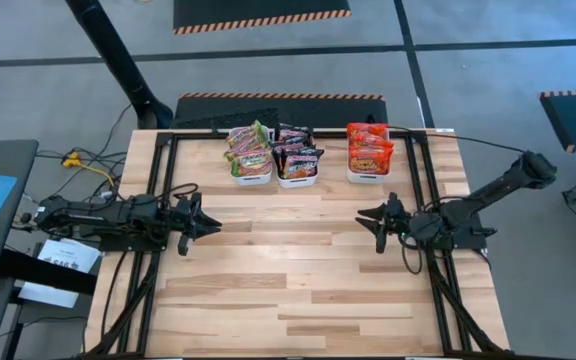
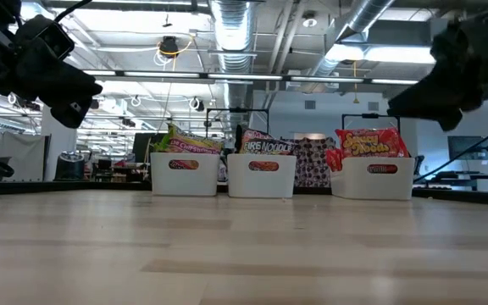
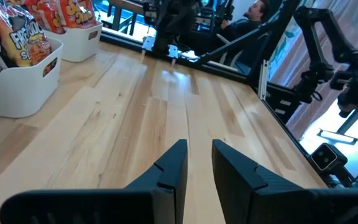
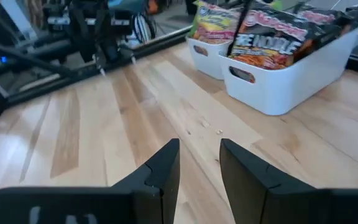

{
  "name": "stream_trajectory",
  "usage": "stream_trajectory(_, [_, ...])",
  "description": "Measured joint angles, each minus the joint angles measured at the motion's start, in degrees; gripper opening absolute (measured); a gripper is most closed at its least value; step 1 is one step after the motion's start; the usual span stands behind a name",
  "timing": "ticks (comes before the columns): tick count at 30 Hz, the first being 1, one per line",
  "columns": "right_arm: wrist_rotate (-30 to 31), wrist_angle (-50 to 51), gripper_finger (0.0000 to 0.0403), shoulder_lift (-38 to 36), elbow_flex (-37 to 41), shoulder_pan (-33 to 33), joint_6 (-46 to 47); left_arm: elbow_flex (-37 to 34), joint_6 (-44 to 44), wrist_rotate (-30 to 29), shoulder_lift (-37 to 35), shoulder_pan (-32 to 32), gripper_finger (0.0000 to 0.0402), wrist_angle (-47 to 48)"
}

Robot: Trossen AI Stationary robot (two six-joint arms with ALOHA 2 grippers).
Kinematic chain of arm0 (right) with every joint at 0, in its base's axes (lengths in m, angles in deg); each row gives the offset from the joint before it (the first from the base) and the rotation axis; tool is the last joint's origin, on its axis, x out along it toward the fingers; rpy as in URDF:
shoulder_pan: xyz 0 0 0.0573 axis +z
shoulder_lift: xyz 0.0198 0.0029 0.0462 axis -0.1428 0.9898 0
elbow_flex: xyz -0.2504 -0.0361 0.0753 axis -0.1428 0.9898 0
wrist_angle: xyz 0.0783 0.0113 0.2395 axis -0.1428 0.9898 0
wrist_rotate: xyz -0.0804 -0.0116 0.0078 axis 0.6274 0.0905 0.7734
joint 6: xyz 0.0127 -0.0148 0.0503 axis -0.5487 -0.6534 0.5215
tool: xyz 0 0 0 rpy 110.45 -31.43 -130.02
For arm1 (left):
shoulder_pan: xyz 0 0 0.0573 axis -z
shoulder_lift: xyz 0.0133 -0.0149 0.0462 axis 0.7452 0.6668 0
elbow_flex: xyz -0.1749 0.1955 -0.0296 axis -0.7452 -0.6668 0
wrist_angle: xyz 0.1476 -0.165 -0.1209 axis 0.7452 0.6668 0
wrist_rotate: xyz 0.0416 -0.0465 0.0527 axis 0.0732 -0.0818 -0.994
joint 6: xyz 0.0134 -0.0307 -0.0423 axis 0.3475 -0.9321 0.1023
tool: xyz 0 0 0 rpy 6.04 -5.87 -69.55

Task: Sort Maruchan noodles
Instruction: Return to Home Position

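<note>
Lining the far edge of the counter [image 1: 288, 290], three white trays [image 2: 262, 180] hold the noodle packets [image 1: 368, 150], while the left tool [image 1: 200, 222] and right tool [image 1: 368, 224], slightly parted and empty, flank open wood.

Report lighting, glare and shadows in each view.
Low view: bright ceiling lights backlight the left gripper and right gripper into dark silhouettes, and the table carries a pale sheen. High view: even light, only soft shadows under the grippers. Right wrist view: the table beside the fingers glares pale.
</note>
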Motion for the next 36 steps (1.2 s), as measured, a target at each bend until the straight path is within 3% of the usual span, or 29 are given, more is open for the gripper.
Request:
stream_trajectory(6, [-0.7, -8.5, 0.0139, -3.3, 7.5, -2.8, -1.2, 0.0, 0.0, 0.0, 0.0, 0.0, 0.0061, 0.0])
stream_trajectory(17, [-2.0, -8.0, 0.0139, -14.4, 8.0, -14.1, -18.5, 0.0, 0.0, 0.0, 0.0, 0.0, 0.0061, 0.0])
stream_trajectory(21, [-1.9, -1.7, 0.0139, -18.1, 8.0, -18.6, -23.1, 0.0, 0.0, 0.0, 0.0, 0.0, 0.0061, 0.0])
stream_trajectory(28, [-2.0, 6.6, 0.0139, -21.3, 8.1, -23.1, -19.7, 0.0, 0.0, 0.0, 0.0, 0.0, 0.0061, 0.0])
stream_trajectory(36, [-2.0, 7.4, 0.0139, -21.3, 8.1, -23.7, -17.4, 0.0, 0.0, 0.0, 0.0, 0.0, 0.0061, 0.0])
